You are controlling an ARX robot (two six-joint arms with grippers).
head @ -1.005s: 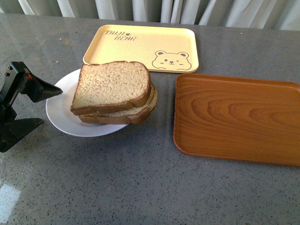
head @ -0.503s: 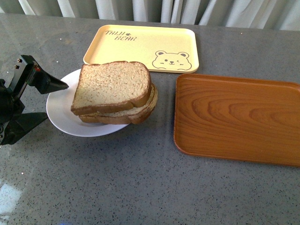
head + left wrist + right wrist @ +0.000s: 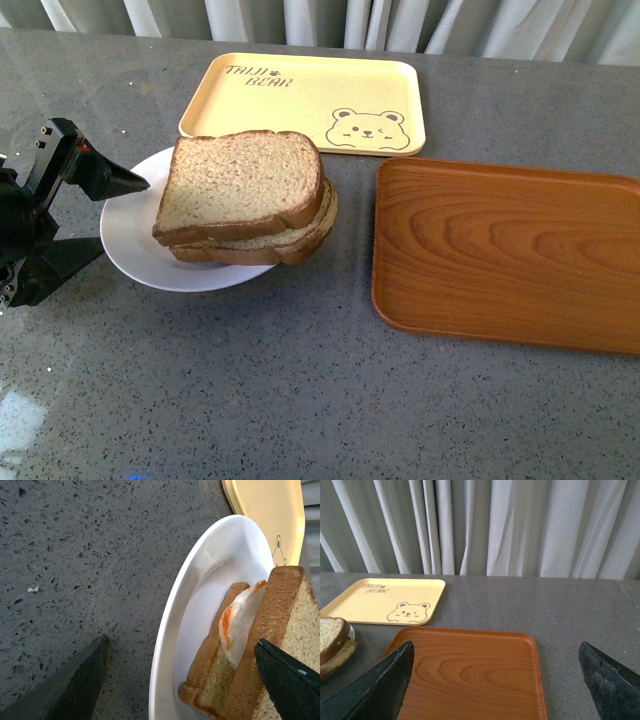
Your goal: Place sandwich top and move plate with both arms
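Observation:
The sandwich top (image 3: pixel 240 185) lies on the stack, over a fried egg (image 3: pixel 240 625) and the lower slice (image 3: pixel 210 665), on the white plate (image 3: pixel 130 240). My left gripper (image 3: pixel 122 217) is open at the plate's left edge, with one finger over the rim near the bread and the other on the table side. In the left wrist view the plate rim (image 3: pixel 170 620) and the sandwich top (image 3: pixel 280 615) lie between its open jaws (image 3: pixel 180 642). My right gripper (image 3: pixel 495 645) is open and empty above the brown tray. It does not show in the front view.
A yellow bear-print tray (image 3: pixel 305 100) lies behind the plate. A brown wood-grain tray (image 3: pixel 505 250) lies to the plate's right; it also shows in the right wrist view (image 3: pixel 470 665). Curtains hang behind the grey table's far edge.
My left gripper has moved right towards the plate, so its open jaws now stand at the plate's left rim. The sandwich, plate and trays have not moved.

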